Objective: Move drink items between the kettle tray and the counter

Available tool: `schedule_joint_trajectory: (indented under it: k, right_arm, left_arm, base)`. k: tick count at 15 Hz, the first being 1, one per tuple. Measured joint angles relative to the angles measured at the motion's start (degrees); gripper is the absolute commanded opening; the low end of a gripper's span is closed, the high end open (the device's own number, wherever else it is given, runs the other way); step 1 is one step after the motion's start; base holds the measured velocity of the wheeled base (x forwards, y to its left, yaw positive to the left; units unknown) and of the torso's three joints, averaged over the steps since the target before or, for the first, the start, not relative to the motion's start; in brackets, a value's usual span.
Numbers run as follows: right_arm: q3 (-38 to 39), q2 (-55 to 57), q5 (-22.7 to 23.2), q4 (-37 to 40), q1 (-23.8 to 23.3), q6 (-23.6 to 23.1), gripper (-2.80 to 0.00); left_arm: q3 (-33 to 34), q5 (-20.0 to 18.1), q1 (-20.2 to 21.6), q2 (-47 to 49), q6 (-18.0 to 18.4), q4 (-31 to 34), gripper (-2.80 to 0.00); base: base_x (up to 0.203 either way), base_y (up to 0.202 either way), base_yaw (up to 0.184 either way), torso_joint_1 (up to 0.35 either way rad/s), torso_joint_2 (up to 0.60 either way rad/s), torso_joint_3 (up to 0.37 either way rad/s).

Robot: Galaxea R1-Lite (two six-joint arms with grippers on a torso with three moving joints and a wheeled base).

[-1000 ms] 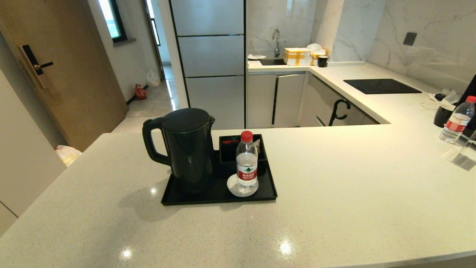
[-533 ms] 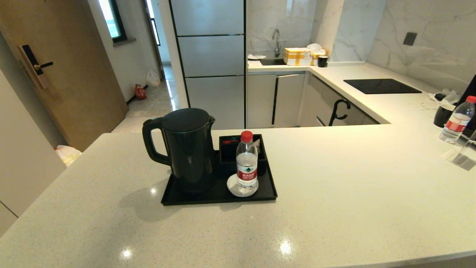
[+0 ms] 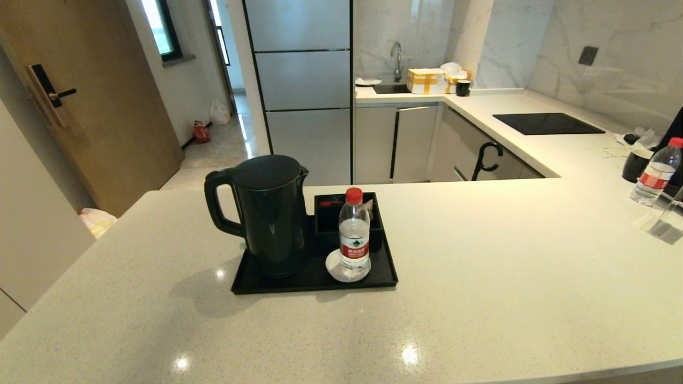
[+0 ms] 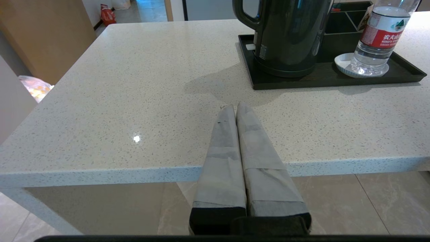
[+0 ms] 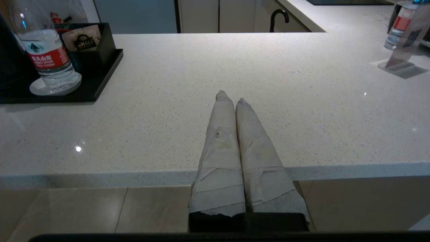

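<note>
A tall glossy black kettle (image 3: 269, 213) (image 4: 289, 33) stands on the left of the flat black tray (image 3: 256, 285) (image 4: 336, 80). A clear water bottle (image 3: 354, 234) (image 4: 378, 37) (image 5: 47, 57) with a red cap stands upright on the white coaster (image 3: 333, 266) at the tray's right. A small black divided box (image 3: 331, 213) sits behind the bottle. The tray rests on the off-white speckled counter (image 3: 480, 266). My left gripper (image 4: 235, 107) is shut and empty at the counter's near edge, short of the tray. My right gripper (image 5: 231, 97) is shut and empty, to the right of the tray. Neither shows in the head view.
A second water bottle (image 3: 655, 173) (image 5: 398, 28), a black cup (image 3: 636, 165) and a clear stand (image 3: 664, 224) sit at the far right. A black glass hob (image 3: 547, 124) lies on the counter's right wing. A sink with boxes is at the back.
</note>
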Motion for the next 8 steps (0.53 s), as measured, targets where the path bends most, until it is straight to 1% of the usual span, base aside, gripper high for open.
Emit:
schedule_joint_trajectory:
  k: [1,4,7,8]
  right_arm:
    - [0.0,0.0,-0.56,-0.13,0.0,1.06,-2.8]
    - [0.0,0.0,-0.8,-0.16,0.0,1.72,-2.8]
    - [0.0,0.0,-0.84,0.82,0.0,3.73,-2.8]
    - [0.0,0.0,-0.95,2.28,0.0,5.08,-2.8]
  left_arm:
    - [0.0,0.01,0.01,0.0,-0.02,0.0,-2.8]
    - [0.0,0.03,-0.01,0.0,0.0,0.01,-2.8]
    - [0.0,0.08,-0.04,0.0,-0.02,0.0,-2.8]
    - [0.0,0.05,-0.04,0.0,0.0,0.0,-2.8]
  base:
    - [0.0,0.0,0.0,0.0,0.0,0.0]
    - [0.0,0.0,0.0,0.0,0.0,0.0]
    - [0.0,0.0,0.0,0.0,0.0,0.0]
    - [0.0,0.0,0.0,0.0,0.0,0.0]
